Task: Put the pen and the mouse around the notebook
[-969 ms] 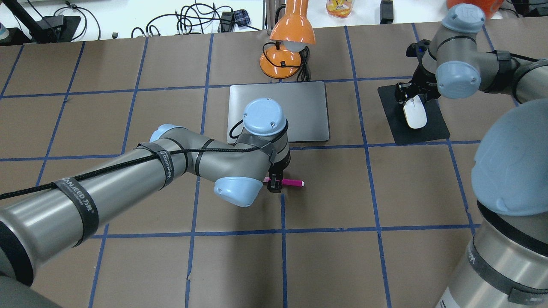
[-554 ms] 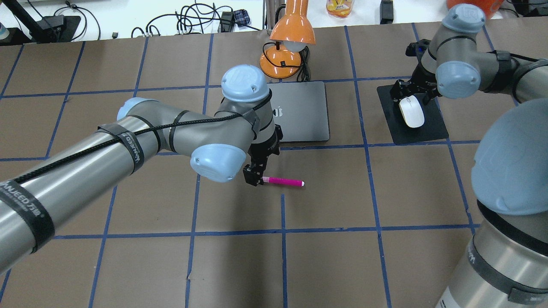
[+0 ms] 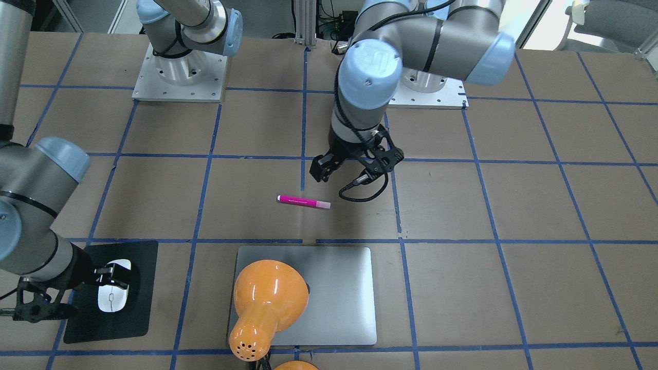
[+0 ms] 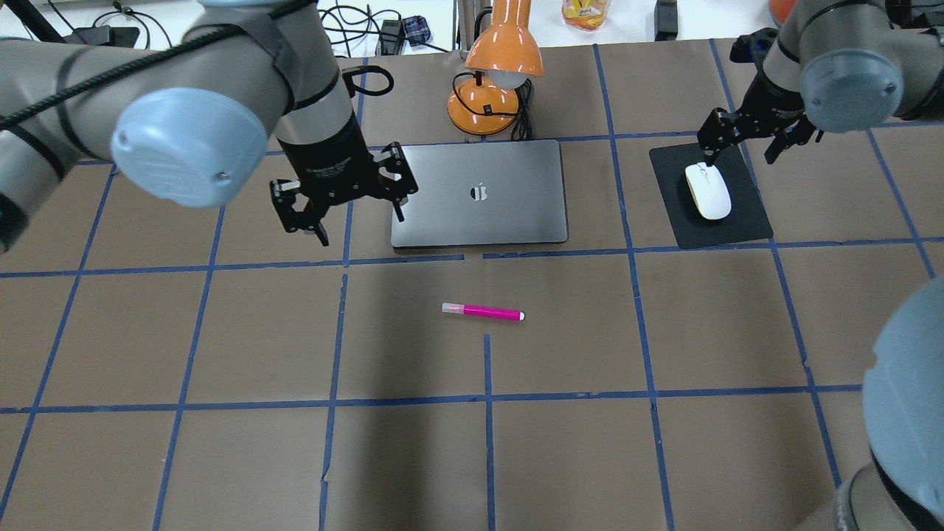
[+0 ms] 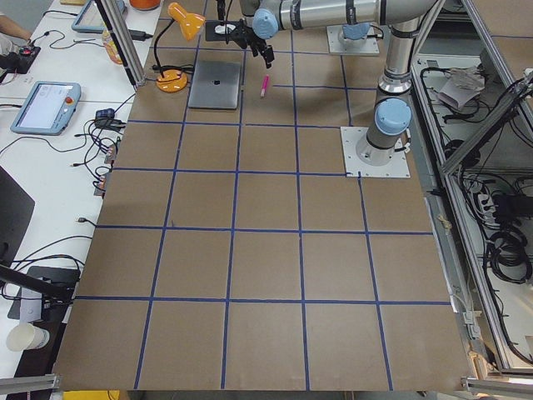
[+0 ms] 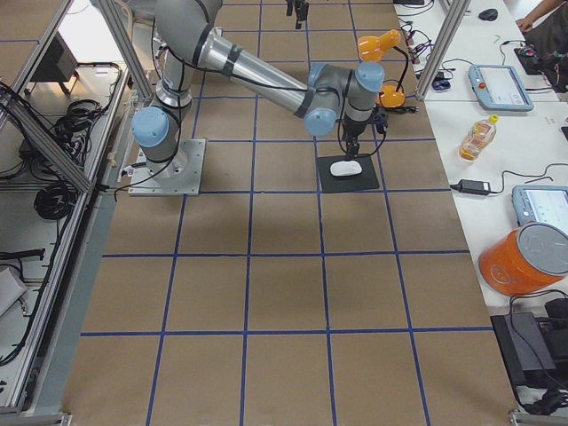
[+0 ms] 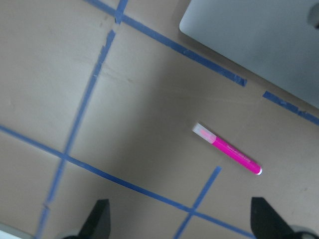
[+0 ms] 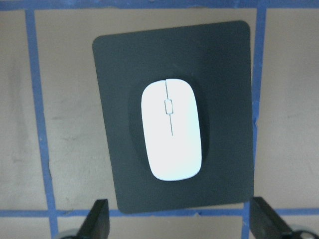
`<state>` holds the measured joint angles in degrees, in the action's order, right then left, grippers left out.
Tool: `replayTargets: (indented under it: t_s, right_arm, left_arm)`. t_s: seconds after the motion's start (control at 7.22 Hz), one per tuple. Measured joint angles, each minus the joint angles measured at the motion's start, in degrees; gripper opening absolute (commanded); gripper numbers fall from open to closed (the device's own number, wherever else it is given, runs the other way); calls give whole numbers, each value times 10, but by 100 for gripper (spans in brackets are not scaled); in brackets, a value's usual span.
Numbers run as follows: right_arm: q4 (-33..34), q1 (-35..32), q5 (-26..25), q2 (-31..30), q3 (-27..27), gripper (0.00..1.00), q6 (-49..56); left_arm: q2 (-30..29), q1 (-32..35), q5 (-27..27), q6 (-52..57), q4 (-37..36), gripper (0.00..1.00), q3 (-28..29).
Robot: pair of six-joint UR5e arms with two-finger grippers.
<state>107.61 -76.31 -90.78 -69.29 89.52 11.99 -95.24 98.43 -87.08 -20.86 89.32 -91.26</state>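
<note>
Overhead view shows the smooth grey notebook [image 4: 516,214], its left edge partly hidden by the left pincer; in the front-facing view the orange lamp [image 3: 267,298] covers one corner. Pen [image 4: 483,312] lies on the desk [image 4: 221,457], near the notebook, not touching. Glossy oval mouse [image 8: 172,129] rests on the black mat [image 8: 219,59]. Left pincer [image 7: 180,221] and right pincer [image 8: 174,221] are both spread wide and empty.

**L wrist cam: pen lies free**

I see the pen [image 7: 227,149] flat on the table [image 7: 149,89], pale end up-left, well apart from the notebook [image 7: 259,35] corner top-right. At btm edge the left gripper [image 7: 180,223] shows 2 fingertips [image 7: 99,220] wide apart, nothing btwn.
</note>
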Motion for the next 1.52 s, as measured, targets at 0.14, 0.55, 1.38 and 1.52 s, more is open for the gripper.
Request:
replayTargets:
  t_s: [0.14, 0.55, 1.38, 1.52]
  right_arm:
    - [-58, -1, -5, -50, 2, 100, -29]
    - [-160, -6, -8, -168, 4, 100, -77]
    - [-201, -115, -4, -221, 5, 100, -183]
    - [-201, -120, -6, -221, 5, 100, -184]
  left_arm:
    - [23, -25, -4, 106, 12, 100, 1]
    - [55, -46, -5, 195, 19, 100, -7]
    - [58, -57, -4, 206, 12, 100, -5]
    - [59, -57, -4, 206, 12, 100, -4]
